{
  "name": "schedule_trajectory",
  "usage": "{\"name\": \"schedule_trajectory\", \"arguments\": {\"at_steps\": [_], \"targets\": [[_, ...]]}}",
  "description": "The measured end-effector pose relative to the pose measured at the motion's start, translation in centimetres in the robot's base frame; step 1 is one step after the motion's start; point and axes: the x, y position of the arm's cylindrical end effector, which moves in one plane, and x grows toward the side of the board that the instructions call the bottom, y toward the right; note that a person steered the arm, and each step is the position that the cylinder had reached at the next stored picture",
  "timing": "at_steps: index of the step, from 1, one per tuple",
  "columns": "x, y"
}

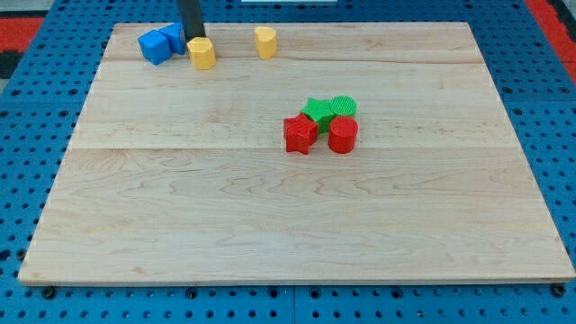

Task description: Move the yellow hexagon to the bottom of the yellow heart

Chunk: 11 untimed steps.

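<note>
My tip point(193, 38), the end effector here, is a bare dark rod with nothing to open or close. It holds nothing. It stands at the view's top left, right behind the yellow hexagon point(202, 53), and appears to touch that block's top edge, though the contact itself is hidden by the block. Just to the view's left of the rod sit two blue blocks point(159, 43), packed together, their shapes hard to read.

Step in hand, as I judge it: carry the yellow hexagon toward the view's right and a little down, so it ends below the yellow heart point(265, 41). The heart stands near the hexagon, to its right, on the same row at the counter's point(270, 225) top edge, with a clear gap between them.

To do it well:
- From behind, a push sends the hexagon down the view first. That opens a lane under the heart.
- Then go round to the hexagon's left face and push right, stopping directly below the heart.
- Keep the push line through the block's centre, or it will spin off the rod.
- Stay clear of the heart and the blue blocks.

The hexagon is a short, orange-yellow prism with a flat top and faceted sides, upright. The red and green cluster point(321, 123) lies well apart, mid-counter.
</note>
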Motion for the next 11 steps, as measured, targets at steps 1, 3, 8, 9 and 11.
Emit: {"name": "schedule_trajectory", "arguments": {"at_steps": [1, 3, 8, 9, 11], "targets": [[1.7, 0.0], [2.9, -2.4], [1.9, -3.3], [2.1, -4.5], [4.0, -4.8]]}}
